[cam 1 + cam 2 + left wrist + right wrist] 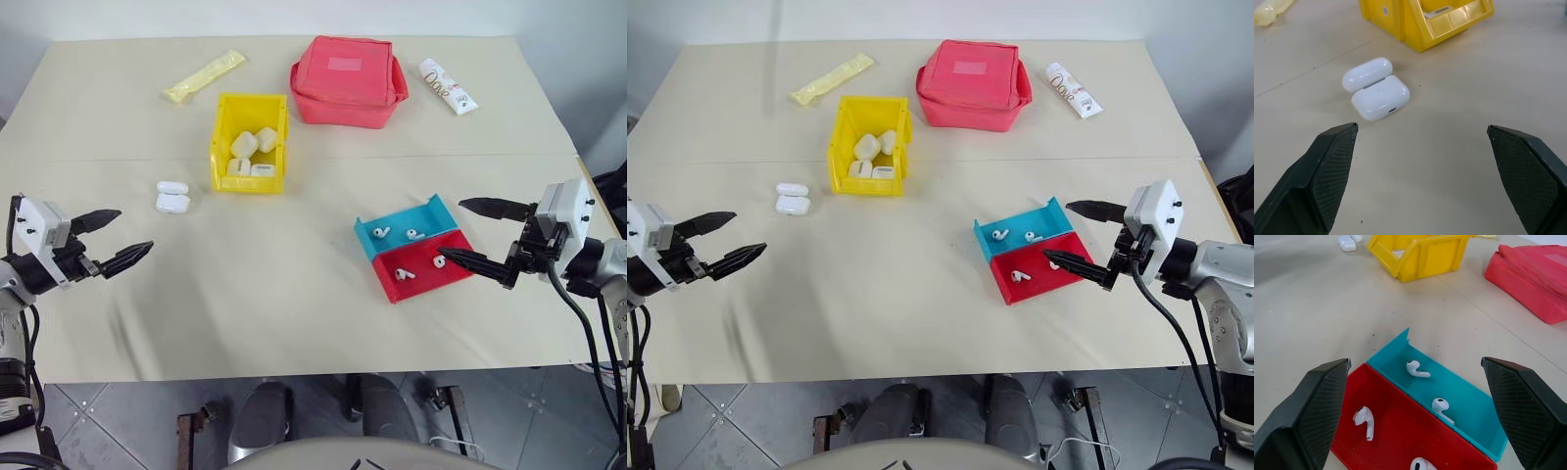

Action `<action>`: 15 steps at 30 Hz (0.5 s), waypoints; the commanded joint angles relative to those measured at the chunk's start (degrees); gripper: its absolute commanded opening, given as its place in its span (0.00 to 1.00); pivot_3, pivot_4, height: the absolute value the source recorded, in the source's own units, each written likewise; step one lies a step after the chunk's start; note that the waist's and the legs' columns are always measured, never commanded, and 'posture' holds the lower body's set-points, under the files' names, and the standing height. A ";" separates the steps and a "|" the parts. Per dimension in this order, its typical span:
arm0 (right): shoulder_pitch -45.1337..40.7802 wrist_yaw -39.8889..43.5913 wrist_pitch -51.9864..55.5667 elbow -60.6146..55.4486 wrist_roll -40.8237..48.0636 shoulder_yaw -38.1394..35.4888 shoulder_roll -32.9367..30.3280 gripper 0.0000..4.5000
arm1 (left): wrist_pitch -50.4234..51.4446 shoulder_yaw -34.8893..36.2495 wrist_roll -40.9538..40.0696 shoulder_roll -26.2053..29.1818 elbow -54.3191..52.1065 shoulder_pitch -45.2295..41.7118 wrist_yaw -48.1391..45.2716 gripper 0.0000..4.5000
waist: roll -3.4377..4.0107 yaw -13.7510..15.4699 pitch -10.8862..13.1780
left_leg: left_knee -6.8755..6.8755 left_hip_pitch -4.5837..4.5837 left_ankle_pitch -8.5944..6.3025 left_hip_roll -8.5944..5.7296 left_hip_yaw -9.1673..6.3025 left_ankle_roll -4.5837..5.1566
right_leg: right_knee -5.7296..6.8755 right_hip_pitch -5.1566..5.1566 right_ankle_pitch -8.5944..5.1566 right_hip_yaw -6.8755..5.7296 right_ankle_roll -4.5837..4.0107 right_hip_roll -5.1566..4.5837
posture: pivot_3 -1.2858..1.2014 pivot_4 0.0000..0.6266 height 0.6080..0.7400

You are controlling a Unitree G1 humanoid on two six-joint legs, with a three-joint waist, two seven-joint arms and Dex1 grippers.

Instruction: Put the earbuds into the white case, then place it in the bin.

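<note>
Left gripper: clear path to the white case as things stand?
Probably yes. The left gripper is open and aimed at the white case, which lies open on bare table with nothing between them; the bin stands just beyond it, apart.

Your left hand (110,240) has bare tabletop (265,294) all the way to the white case (172,198) — nothing between. The bin (250,143) stands just beside the case, walls upright. Your right hand (465,233) hangs wide over the blue tray (409,228) and red tray (423,267) — low walls only.
</note>
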 commanded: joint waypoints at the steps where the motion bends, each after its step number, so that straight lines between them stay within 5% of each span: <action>1: -1.61 0.14 -1.39 -0.04 0.09 -1.13 -0.01 0.99 | -2.52 2.34 0.21 0.26 -2.22 -0.14 2.27 1.00 | 0.00 -0.02 0.00 | 0.00 0.01 0.00 0.00 0.00 0.00 | 0.00 0.00 0.00 0.01 0.00 -0.01 | 0.52 0.24 1.00; 15: -6.58 5.79 -4.55 4.98 -1.81 2.87 0.01 0.99 | 9.21 14.10 -3.86 2.63 -14.75 17.44 4.96 1.00 | 0.04 -1.33 0.02 | -0.03 0.00 -0.05 0.06 -0.03 -0.06 | -0.05 0.00 -0.03 0.31 -0.05 0.01 | 0.52 0.24 1.00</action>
